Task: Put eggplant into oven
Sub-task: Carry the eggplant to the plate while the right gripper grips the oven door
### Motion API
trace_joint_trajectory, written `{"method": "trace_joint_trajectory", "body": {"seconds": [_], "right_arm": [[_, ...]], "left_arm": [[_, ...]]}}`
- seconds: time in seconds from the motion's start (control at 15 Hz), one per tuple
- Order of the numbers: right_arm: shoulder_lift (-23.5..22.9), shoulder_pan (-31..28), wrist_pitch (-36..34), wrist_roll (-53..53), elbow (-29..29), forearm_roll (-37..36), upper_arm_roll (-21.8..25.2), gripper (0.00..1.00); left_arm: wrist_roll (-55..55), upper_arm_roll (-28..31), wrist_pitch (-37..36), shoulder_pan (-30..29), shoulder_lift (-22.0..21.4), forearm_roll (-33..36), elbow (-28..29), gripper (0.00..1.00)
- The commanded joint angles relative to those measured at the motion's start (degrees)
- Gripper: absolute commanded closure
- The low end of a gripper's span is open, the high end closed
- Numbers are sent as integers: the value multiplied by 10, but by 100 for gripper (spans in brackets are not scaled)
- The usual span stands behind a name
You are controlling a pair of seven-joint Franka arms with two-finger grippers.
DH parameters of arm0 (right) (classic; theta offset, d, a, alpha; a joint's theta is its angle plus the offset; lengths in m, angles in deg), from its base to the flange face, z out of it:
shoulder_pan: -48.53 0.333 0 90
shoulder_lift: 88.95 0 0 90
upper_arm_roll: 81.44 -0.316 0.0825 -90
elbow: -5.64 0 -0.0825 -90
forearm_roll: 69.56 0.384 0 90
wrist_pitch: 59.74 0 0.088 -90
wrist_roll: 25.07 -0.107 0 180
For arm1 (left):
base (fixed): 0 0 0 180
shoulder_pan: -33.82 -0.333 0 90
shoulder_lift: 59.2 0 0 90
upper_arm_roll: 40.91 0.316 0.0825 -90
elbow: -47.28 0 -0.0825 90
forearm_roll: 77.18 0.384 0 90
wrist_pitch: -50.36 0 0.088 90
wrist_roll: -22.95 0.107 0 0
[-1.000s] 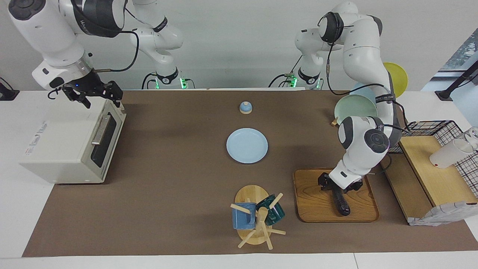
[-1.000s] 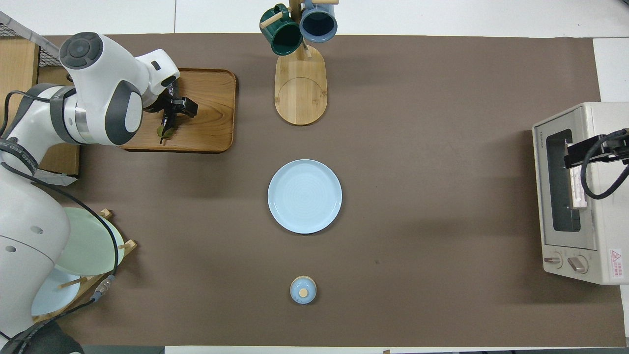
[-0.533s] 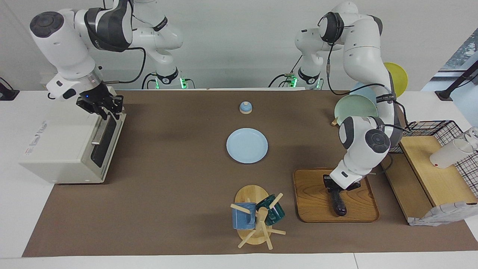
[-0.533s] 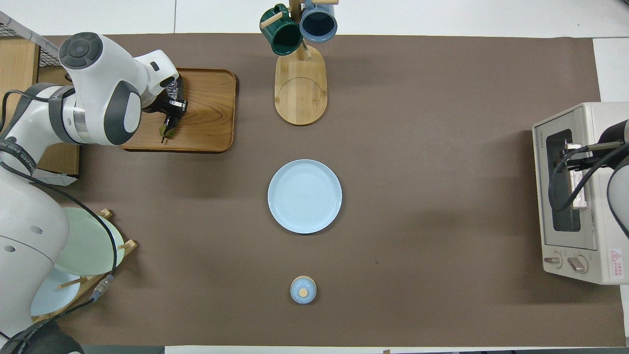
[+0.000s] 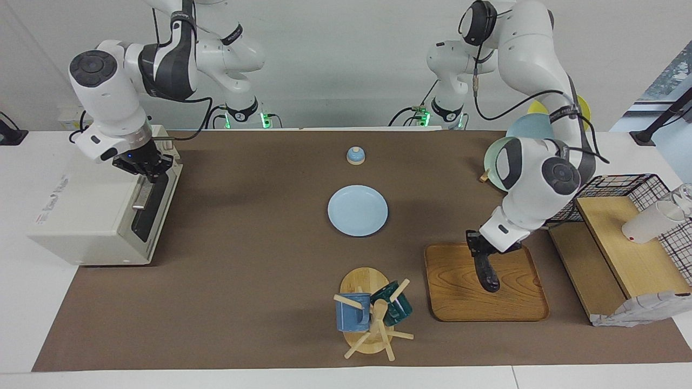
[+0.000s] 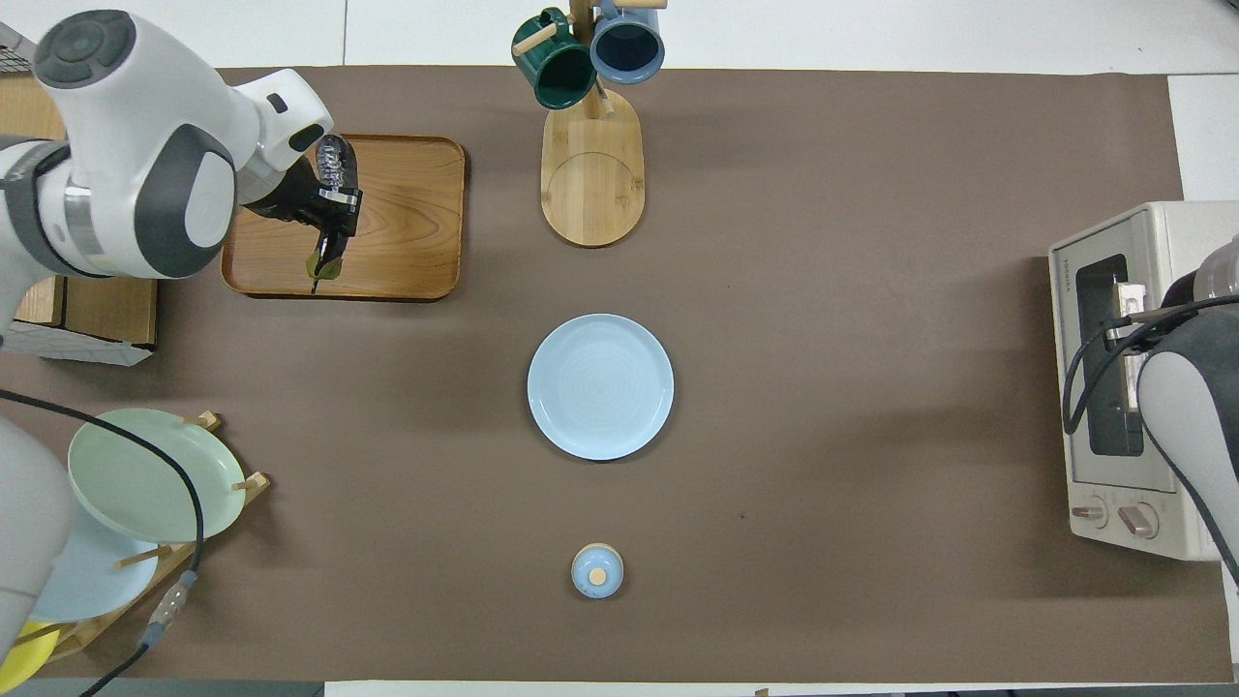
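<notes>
Jaws around eggplant (image 5: 485, 270) above tray (image 5: 454, 302)

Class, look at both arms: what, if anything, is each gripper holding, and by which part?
The left gripper holds the eggplant near its stem end, lifted over the wooden tray. The right gripper is at the oven door handle.

Open path: bare brown tabletop (image 5: 243, 259) runs from wooden tray (image 5: 459, 302) to oven (image 5: 102, 216).
In the way: blue plate (image 5: 357, 210) mid-table, mug rack (image 5: 373, 313) beside the tray.
Oven front: door shut, right gripper (image 5: 146, 167) on it.
</notes>
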Motion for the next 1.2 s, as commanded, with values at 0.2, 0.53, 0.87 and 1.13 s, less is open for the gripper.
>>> {"method": "trace_joint_trajectory", "body": {"seconds": [0.2, 0.53, 0.87, 1.13], "right_arm": [[7, -21, 33, 8, -41, -24, -1, 100], [8, -12, 93, 2, -94, -6, -2, 100], [-21, 5, 173, 2, -130, 44, -2, 100], [-54, 22, 236, -17, -144, 54, -3, 100]], "left_arm": [[-152, 5, -84, 89, -117, -46, 64, 100], [-256, 5, 11, 183, -159, -52, 151, 100], [-275, 6, 124, 244, -165, -52, 241, 100], [-274, 7, 206, 271, -155, -52, 295, 100]]}}
